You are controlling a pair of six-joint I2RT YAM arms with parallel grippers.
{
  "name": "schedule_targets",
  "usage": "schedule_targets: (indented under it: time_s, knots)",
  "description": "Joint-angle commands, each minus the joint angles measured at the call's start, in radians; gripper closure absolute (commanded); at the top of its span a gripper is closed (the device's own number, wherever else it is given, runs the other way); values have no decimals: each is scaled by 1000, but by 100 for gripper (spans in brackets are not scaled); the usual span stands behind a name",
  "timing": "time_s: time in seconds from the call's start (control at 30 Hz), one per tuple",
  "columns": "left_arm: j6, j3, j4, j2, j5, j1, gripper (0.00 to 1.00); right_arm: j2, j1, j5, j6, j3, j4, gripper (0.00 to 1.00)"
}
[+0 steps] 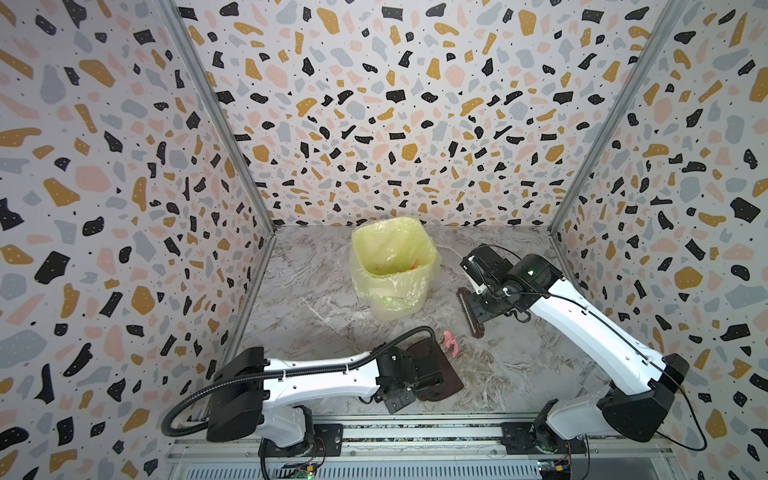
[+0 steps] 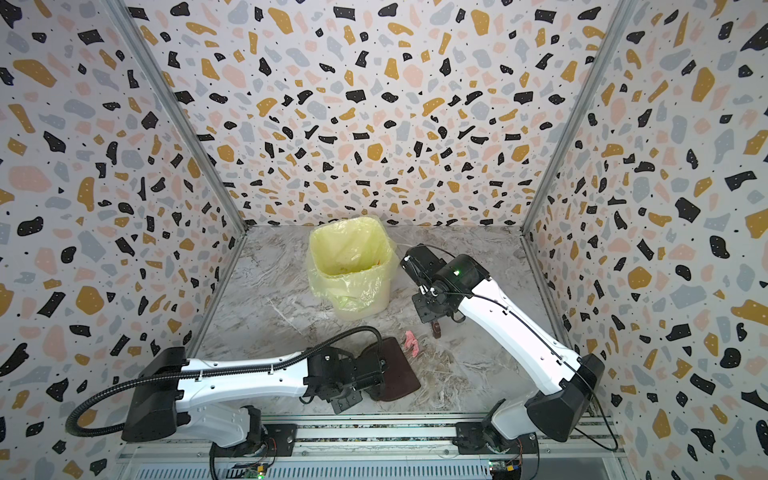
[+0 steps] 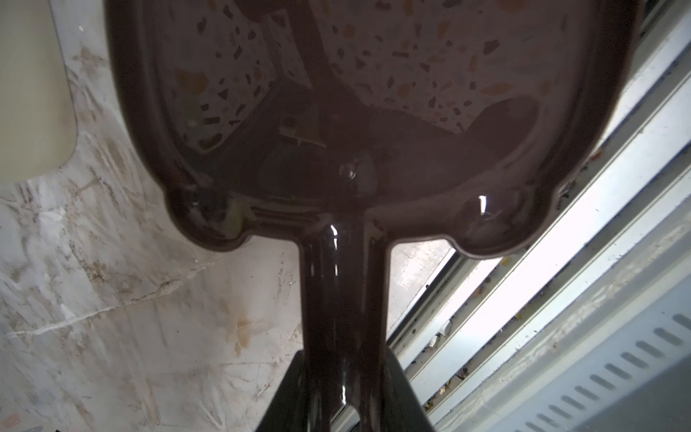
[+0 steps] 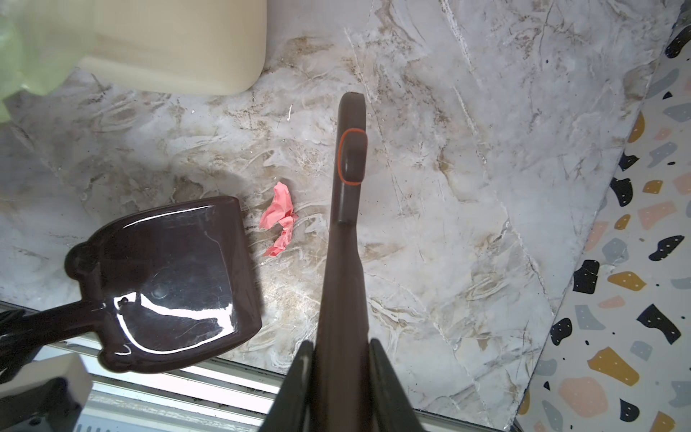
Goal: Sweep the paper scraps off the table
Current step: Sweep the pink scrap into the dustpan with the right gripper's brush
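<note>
Pink paper scrap [image 4: 278, 220] lies on the table [image 4: 467, 168] just beside the dustpan [image 4: 168, 284] lip, brush [image 4: 342, 254] on its other side. Left gripper [image 3: 342, 389] clamped on dustpan handle, right gripper [image 4: 342, 374] on brush handle. Risk: fast stroke flicks it past the lip (light, crumpled), or it wedges under.

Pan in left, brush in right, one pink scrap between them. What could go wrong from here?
1. The scrap sits near one end of the dustpan lip, so a stroke by the brush could push it past the corner.
2. I can't tell if the lip is flat on the table; if not, the scrap may slide underneath.
3. The front table edge is close; a hard flick could send the scrap into the rails.
</note>
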Motion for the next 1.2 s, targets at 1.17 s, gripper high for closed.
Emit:
schedule_targets:
  time_s: [1.17]
  knots:
    - [74, -45, 137, 84, 118, 166, 100, 144, 117, -2, -76, 47, -4, 100]
